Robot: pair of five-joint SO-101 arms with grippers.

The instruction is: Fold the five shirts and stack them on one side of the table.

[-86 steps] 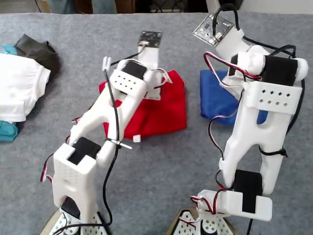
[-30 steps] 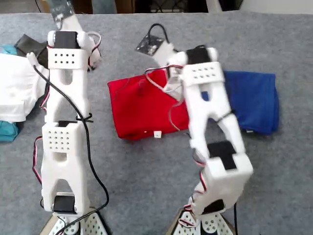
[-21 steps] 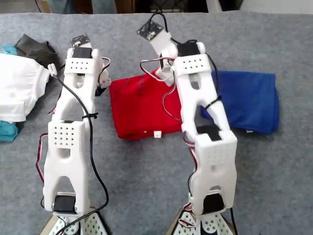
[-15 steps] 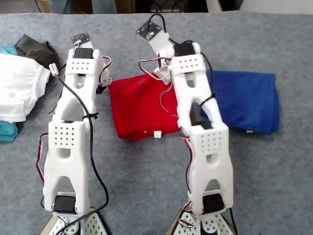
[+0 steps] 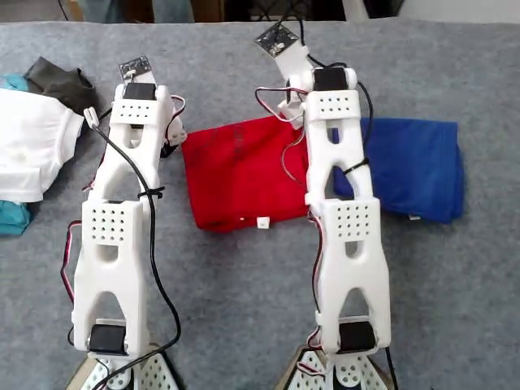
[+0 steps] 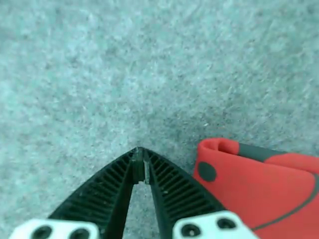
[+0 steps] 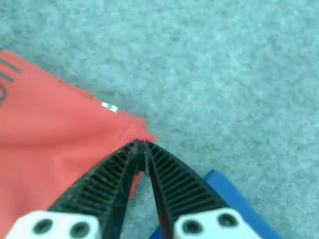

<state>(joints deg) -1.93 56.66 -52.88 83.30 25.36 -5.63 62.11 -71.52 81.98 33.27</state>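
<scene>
Roughly between both jaws lies the red shirt [image 5: 240, 175]

A folded red shirt [image 5: 240, 175] lies flat, with a folded blue shirt [image 5: 410, 166] beside it. Well apart, a white shirt [image 5: 28, 146] lies on a teal shirt [image 5: 12, 218], and a crumpled dark shirt [image 5: 65, 85] touches them.

Grey felt [image 5: 244, 325] is covering the table; wooden furniture [image 5: 207, 10] and a white wall [image 5: 455, 8] are showing beyond its far edge.
</scene>
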